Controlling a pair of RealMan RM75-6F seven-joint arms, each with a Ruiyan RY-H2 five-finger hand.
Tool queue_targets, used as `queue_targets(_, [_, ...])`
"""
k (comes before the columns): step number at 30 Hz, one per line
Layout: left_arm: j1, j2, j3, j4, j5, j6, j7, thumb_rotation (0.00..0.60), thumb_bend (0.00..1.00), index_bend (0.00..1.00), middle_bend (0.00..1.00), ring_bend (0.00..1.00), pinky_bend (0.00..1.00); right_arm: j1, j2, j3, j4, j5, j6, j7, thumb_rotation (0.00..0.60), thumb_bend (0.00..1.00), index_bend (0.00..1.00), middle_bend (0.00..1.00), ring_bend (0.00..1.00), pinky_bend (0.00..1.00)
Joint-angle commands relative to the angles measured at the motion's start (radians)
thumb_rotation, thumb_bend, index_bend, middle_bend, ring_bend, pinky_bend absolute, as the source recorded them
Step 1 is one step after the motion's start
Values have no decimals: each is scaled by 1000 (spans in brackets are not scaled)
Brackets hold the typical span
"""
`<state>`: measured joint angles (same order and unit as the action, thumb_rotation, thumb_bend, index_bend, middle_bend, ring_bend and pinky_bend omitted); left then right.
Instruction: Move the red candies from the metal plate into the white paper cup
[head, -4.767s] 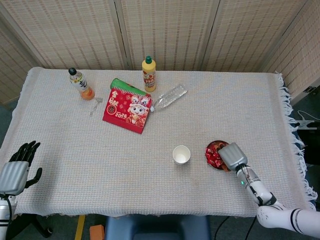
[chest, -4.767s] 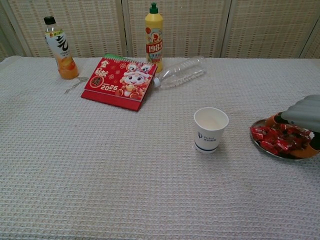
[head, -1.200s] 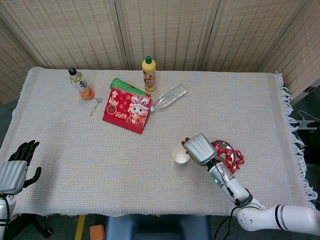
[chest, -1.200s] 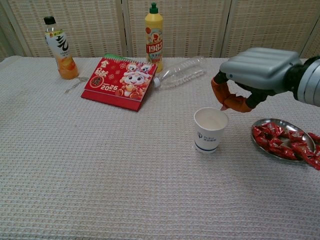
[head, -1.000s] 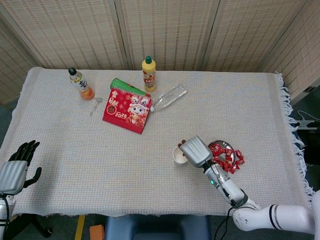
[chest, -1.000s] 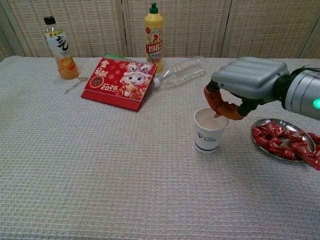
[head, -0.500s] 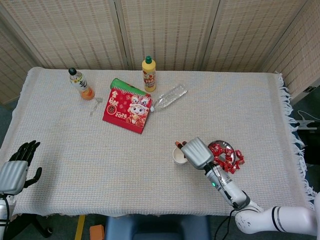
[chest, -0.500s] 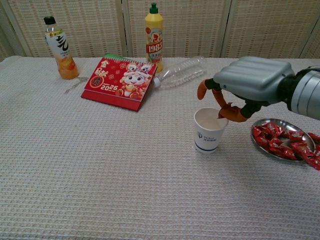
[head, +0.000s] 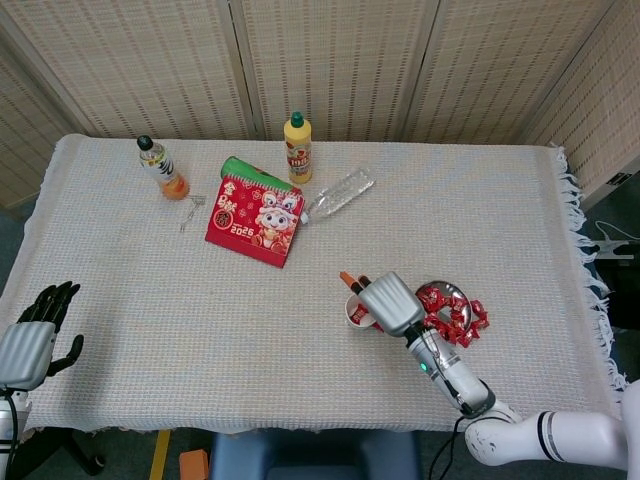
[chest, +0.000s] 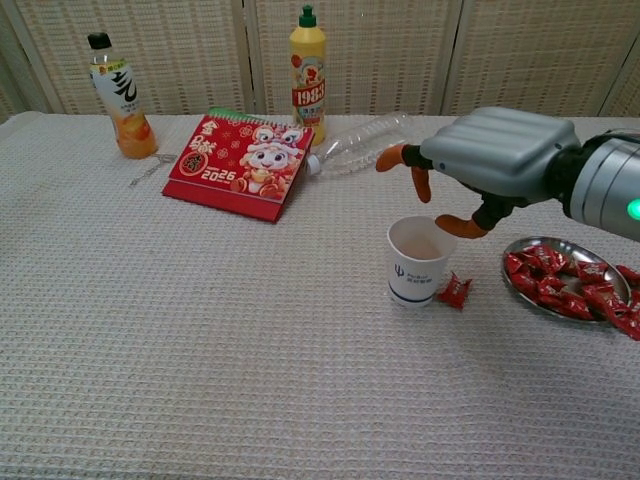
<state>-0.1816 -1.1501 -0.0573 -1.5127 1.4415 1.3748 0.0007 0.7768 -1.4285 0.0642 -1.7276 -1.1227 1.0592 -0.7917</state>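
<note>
My right hand (chest: 495, 160) now spread empty above white paper cup (chest: 420, 260), red candy (chest: 455, 291) newly fallen beside it, left hand (head: 32, 335) idle, fingers apart.

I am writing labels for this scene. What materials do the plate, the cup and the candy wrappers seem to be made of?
The plate looks like polished metal: silvery, with a reflective rim. The cup seems to be matte white paper, with a rolled lip and a small blue print. The candy wrappers look like glossy red foil or plastic film, crinkled and catching light; which of the two cannot be told.
</note>
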Motion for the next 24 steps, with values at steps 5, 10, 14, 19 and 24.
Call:
queue_targets(5, [3,-1,1,-2,3,8,4,600,456,0,25,0,217,-39,43,-15,-1,-46,33,64,600,351,117,342,758,1000])
queue_targets(10, [1,-3,2,-4,4,3,10,600,456,0,26,0,217,-81,86,-53,15,-79,37,128,600,303,143,337,754,1000])
queue_targets(14, [1,-3,3,-5,4,3,13,600,457,0,26,0,217,-94,96,-71,30,-101,32,156,600,302,178,337,750,1000])
queue_targets(19, [-2,-8,4,-6,2,-3,25,600,456,0,25,0,217,-125,90,-116,123,-140,19,165,600,302,215,427,749,1000])
queue_targets(24, [-2,-10,3,-6,-1,-5,30,600,456,0,25,0,217,-114,89,-119,139,-121,-38,132,600,302,281,754,807,1000])
